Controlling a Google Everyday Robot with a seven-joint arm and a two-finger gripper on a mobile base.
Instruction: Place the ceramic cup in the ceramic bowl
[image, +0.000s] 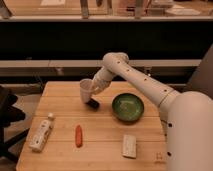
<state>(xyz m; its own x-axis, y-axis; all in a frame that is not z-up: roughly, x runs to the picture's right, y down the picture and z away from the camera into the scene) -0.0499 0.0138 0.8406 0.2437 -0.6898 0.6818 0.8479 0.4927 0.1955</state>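
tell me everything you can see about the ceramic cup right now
The ceramic cup is small, plain white and handleless, narrowing slightly toward its base, with a matte ceramic look. It is held off the wooden table by the gripper at its right side, tilted a little. It hangs above the table's back centre, left of the ceramic bowl and apart from it, just above a small dark object.

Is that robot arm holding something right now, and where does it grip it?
Yes: the gripper holds the ceramic cup by its right side, lifted off the table, left of the ceramic bowl.
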